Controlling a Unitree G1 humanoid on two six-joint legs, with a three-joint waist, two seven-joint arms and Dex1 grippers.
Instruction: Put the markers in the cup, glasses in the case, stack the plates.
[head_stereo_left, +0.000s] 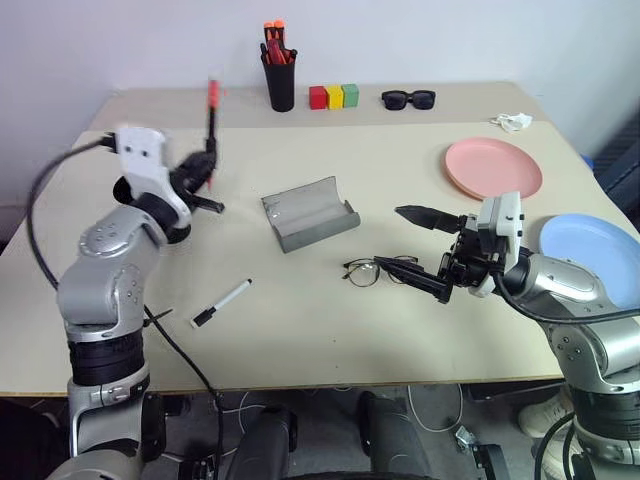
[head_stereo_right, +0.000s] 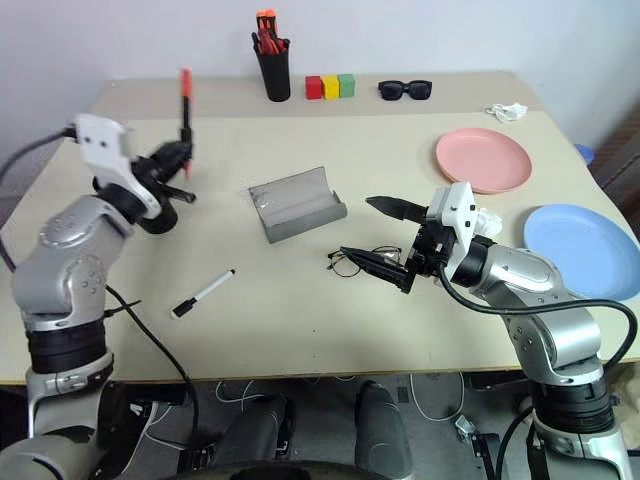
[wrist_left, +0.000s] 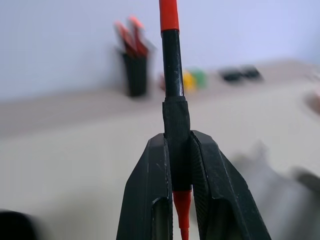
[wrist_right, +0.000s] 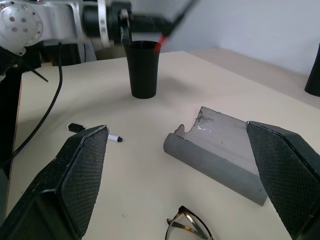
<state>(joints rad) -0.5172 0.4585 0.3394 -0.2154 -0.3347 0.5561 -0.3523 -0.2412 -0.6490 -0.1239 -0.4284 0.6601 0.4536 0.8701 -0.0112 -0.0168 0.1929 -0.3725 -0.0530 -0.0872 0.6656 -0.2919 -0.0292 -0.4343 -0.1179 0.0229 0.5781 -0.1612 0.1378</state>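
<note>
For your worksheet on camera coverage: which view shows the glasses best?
The left eye view: the wire frame of the glasses lies on the table, partly hidden by a finger of the right end effector. The right eye view matches; the right wrist view cuts off most of it.

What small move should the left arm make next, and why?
Probably swing the red marker over the cup and tip it down. The left gripper is shut on the marker, holding it upright above the table, and the cup stands open just beneath that hand. The white marker lies on the table, so it comes after.
</note>
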